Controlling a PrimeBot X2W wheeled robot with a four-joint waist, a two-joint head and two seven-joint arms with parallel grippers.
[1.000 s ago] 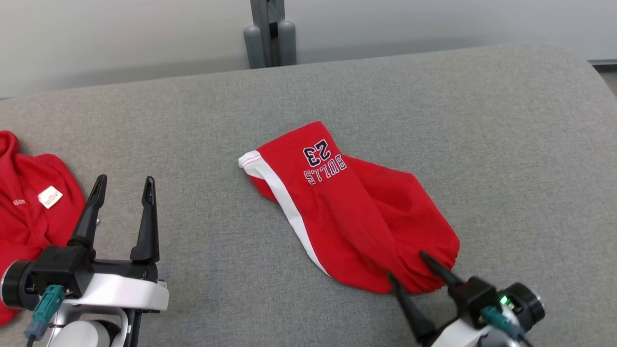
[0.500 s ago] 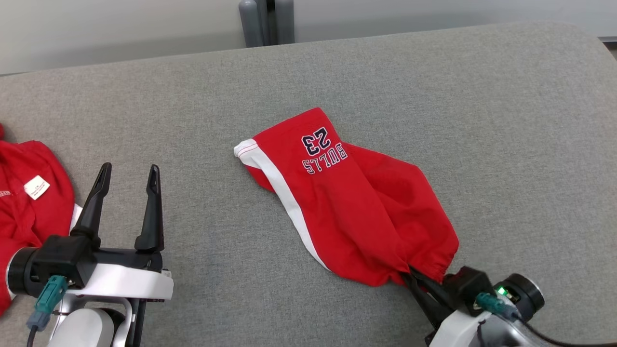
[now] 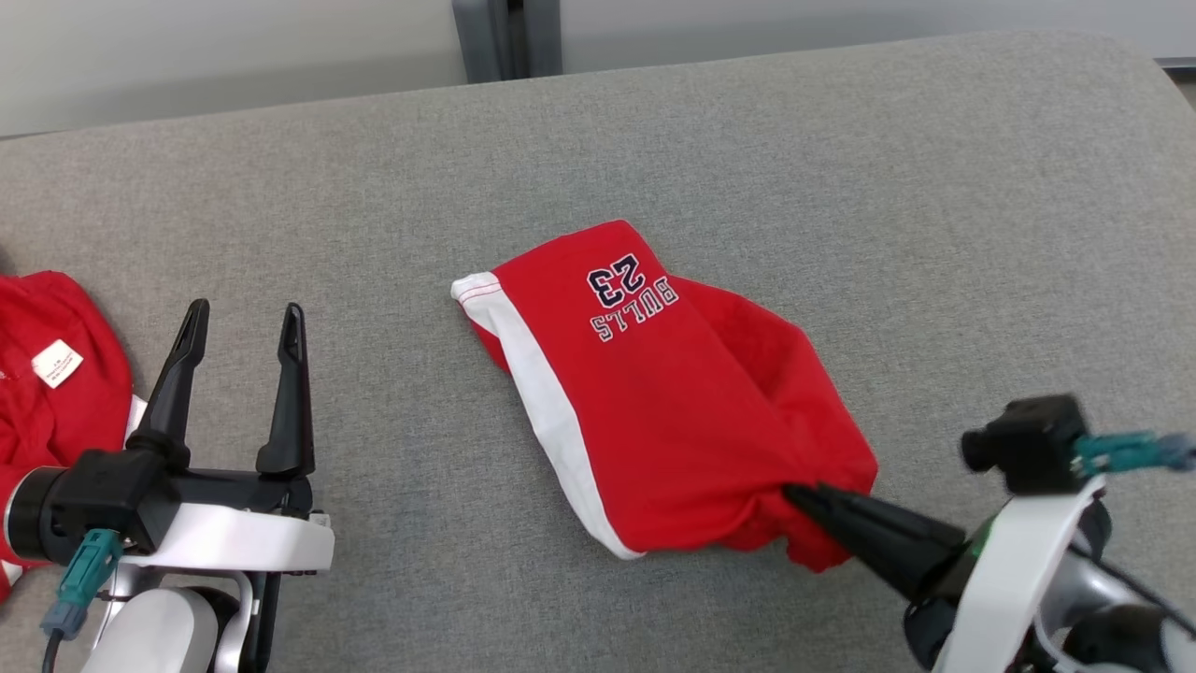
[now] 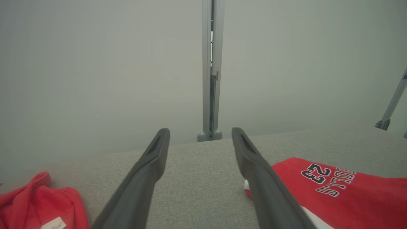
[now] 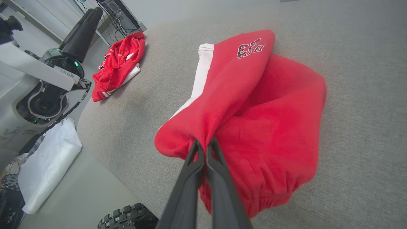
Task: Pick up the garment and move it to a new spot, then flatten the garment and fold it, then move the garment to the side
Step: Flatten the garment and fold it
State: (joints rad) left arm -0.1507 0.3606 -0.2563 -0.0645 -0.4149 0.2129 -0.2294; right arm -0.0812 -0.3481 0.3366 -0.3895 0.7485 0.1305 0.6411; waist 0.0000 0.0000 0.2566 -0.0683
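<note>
Red shorts (image 3: 673, 411) lettered "BULLS 23", pinched by right gripper (image 3: 796, 494)

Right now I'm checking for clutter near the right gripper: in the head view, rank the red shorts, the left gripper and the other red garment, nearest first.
1. The red shorts, centre, pinched in the right gripper.
2. The left gripper, lower left, open.
3. The other red garment, far left edge.

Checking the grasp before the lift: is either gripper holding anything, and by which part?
The right gripper is shut on the red shorts, pinching a bunched fold at their near, elastic end. The left gripper is open and holds nothing.
</note>
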